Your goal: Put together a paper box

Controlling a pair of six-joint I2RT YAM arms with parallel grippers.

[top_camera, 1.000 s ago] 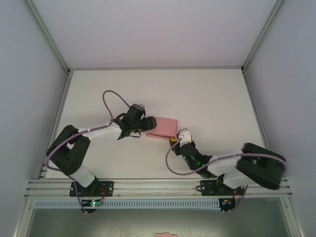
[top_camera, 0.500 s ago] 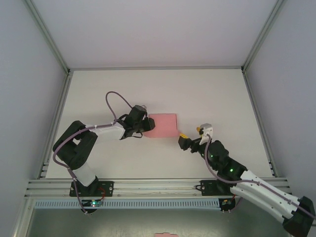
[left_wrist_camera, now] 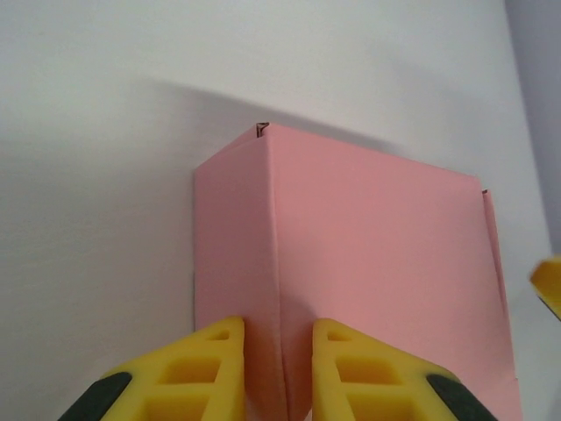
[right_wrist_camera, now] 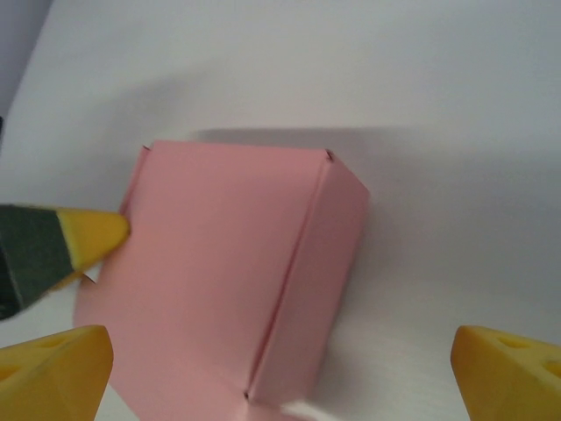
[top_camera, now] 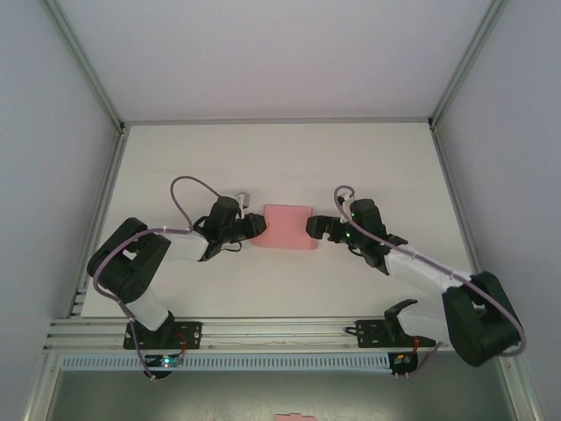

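The paper box (top_camera: 289,226) is a small shallow pink box lying flat in the middle of the white table. My left gripper (top_camera: 256,227) meets its left side. In the left wrist view the yellow fingers (left_wrist_camera: 209,368) pinch a folded corner edge of the paper box (left_wrist_camera: 377,254), so the left gripper (left_wrist_camera: 279,355) is shut on it. My right gripper (top_camera: 313,226) is at the box's right side. In the right wrist view the right gripper (right_wrist_camera: 280,360) stands wide open, its fingertips (right_wrist_camera: 61,364) well apart, with a corner of the paper box (right_wrist_camera: 219,263) between them.
Aluminium rails (top_camera: 280,331) run along the table's near edge, and grey walls close in the left, right and back. A small pink fragment (top_camera: 294,417) shows beyond the near rail. The left gripper's fingertip (right_wrist_camera: 92,235) shows beside the box in the right wrist view.
The right arm has moved a little from the box's near right corner to its right edge and opened wide. The left gripper has closed on the box's left corner.
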